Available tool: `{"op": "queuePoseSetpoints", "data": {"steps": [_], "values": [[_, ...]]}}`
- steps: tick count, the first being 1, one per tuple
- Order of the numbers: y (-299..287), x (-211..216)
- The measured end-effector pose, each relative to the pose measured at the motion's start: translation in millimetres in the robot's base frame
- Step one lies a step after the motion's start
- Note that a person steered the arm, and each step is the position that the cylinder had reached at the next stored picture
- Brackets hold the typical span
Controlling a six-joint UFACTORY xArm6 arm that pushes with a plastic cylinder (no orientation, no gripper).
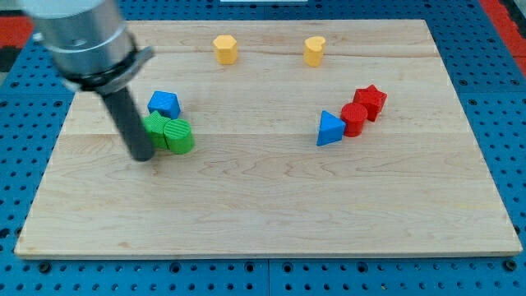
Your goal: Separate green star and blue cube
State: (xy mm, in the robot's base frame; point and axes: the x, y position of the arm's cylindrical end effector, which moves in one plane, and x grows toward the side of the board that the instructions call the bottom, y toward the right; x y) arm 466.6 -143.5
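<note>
My tip (142, 156) rests on the worktop (271, 214), touching the green star (154, 127) at its right; no fingers fitted. Blue cube (164, 104) just beyond, touching the star. Second green block (178, 136) adjoins. No legible markings

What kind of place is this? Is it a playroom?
More likely a robot test bench than a playroom. A pale wooden board lies on a blue perforated metal base, and my tip on its dark rod rests beside the green star block.
</note>
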Motion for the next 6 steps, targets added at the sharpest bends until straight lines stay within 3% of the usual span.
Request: {"op": "queuePoseSetpoints", "data": {"steps": [2,4,5,6], "values": [[53.9,-59.4],[3.6,19.4],[-74.3,-36.9],[-46.6,-65.2]]}}
